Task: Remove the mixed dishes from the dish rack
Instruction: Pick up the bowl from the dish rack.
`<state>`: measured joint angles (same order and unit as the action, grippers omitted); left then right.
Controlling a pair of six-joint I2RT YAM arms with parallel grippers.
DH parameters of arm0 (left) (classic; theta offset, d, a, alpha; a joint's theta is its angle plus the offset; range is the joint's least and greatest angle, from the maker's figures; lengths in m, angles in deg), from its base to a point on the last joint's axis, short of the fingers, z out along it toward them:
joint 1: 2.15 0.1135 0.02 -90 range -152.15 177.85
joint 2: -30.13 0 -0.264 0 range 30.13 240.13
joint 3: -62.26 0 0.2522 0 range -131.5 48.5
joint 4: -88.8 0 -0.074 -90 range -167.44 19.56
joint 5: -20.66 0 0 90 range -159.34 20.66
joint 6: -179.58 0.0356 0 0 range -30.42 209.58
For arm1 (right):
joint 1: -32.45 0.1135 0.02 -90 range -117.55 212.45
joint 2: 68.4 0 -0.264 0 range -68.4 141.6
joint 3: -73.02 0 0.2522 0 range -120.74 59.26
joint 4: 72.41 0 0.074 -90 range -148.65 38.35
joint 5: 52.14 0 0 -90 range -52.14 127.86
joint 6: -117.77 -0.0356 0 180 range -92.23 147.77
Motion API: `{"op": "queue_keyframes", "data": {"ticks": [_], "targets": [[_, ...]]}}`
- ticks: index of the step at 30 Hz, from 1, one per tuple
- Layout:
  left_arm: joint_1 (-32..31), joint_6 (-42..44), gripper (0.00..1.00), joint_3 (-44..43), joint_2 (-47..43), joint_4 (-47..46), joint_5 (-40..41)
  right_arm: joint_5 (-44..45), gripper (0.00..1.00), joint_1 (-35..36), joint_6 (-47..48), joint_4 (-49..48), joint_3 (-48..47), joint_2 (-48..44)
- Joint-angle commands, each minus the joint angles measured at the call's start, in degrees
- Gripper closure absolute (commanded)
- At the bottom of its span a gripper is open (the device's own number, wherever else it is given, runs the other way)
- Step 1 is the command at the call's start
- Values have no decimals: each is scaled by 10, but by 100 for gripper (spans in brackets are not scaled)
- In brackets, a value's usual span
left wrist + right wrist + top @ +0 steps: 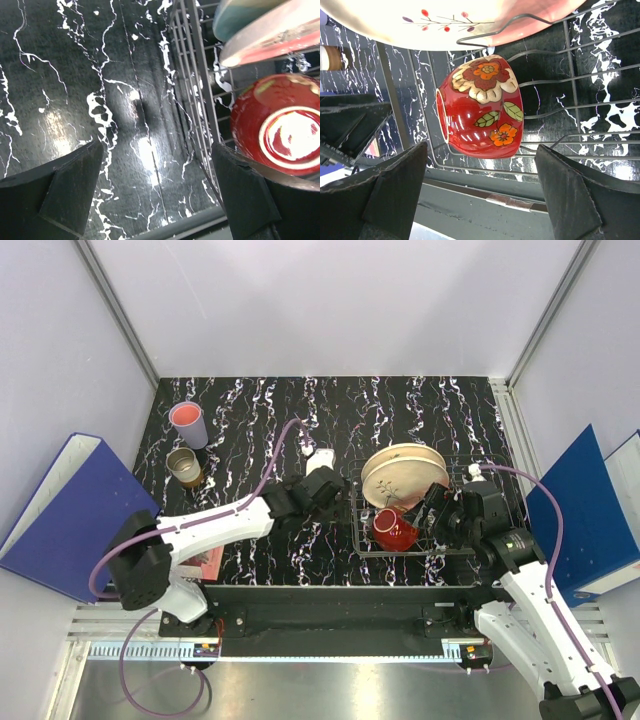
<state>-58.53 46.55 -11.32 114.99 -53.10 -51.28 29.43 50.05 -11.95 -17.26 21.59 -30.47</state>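
Overhead view of a black, white-veined table (400,410) with two robot arms reaching in from the near edge.

Already unloaded, standing upright at about 10 o'clock on the table: a lilac tumbler (188,423) with a pink inside, and just nearer the arms, a small brown-and-cream cup (185,465). The two are close together and well apart from the rack.

The wire dish rack (452,468) sits at about 3 to 4 o'clock and holds three pieces:
- Two large cream plates (403,475) stand on edge at its far side. One has a pink half and one a blue half.
- A glossy red floral bowl (481,112) lies on its side at the rack's near left corner.

The left gripper (157,165) hovers over bare table just outside the rack's left edge. Its jaws are spread wide and hold nothing. The right gripper (480,165) points into the rack from the right, with the red bowl straight ahead. Its jaws are also spread and touch nothing.

By this count the task looks under halfway done. The cups are out, while the bowl and both plates remain to be lifted. The bowl seems the likely next target.

A red card (208,560) lies under the left arm at about 8 o'clock.
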Motion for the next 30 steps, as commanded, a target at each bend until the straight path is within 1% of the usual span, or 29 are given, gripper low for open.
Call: {"op": "queue_keyframes", "data": {"ticks": [1,5,11,16,20,22,26,28,30], "targets": [[-1,-2,8,-40,15,-50,-2,13,5,3,-8,-19,2,0],[-1,-4,8,-39,-6,-52,23,13,5,3,-6,-17,2,-2],[-1,-2,9,-56,-22,-39,40,10,5,3,-4,-18,2,-2],[-1,0,10,-59,-56,-48,54,6,5,3,-5,-19,2,-3],[-1,14,11,-69,-23,-52,48,7,5,3,-5,-20,2,-2],[0,13,12,-74,-6,-52,40,6,5,3,-6,-20,2,-3],[5,1,23,-79,40,-54,26,7,5,4,-6,-17,1,-3],[7,-7,26,-77,50,-54,35,7,5,4,-6,-16,1,-2],[13,-9,32,-70,58,-61,31,6,5,3,-5,-15,1,-1]]}}
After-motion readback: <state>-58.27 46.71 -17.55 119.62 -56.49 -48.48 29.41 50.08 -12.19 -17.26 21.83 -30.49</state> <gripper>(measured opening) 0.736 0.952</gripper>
